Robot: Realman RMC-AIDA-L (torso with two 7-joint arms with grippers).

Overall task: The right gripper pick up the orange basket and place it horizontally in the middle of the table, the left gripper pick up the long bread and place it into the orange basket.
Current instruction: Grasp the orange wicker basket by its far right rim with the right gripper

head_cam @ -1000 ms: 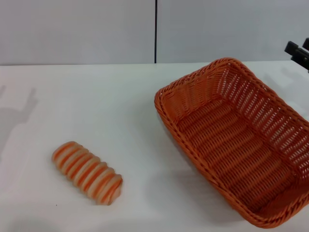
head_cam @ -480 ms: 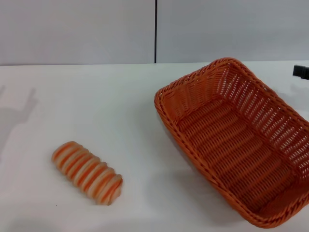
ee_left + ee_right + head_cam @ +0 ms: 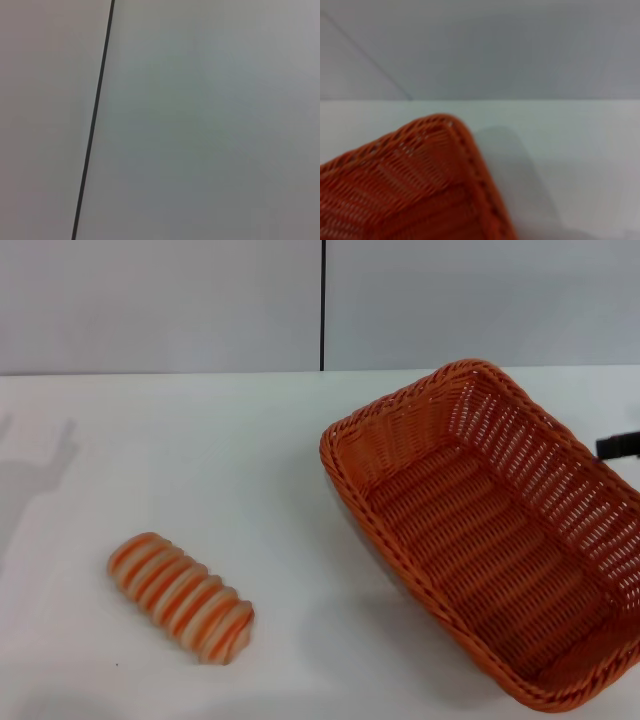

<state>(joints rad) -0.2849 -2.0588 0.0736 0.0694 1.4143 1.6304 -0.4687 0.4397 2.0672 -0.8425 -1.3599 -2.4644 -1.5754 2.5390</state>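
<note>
Right gripper [image 3: 618,447] lower at head view's right edge than half second ago, now just beside basket [image 3: 480,530] far rim; only black tip visible, finger state cannot tell. Basket sits skewed on table [image 3: 200,460], right side, empty. Bread [image 3: 181,597] unmoved, front left, well apart. Left gripper unseen.

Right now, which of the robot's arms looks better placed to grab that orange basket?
The right. The right gripper shows at the table's right edge, beside the orange basket's far rim. The left gripper is out of view; its camera sees only wall.
</note>
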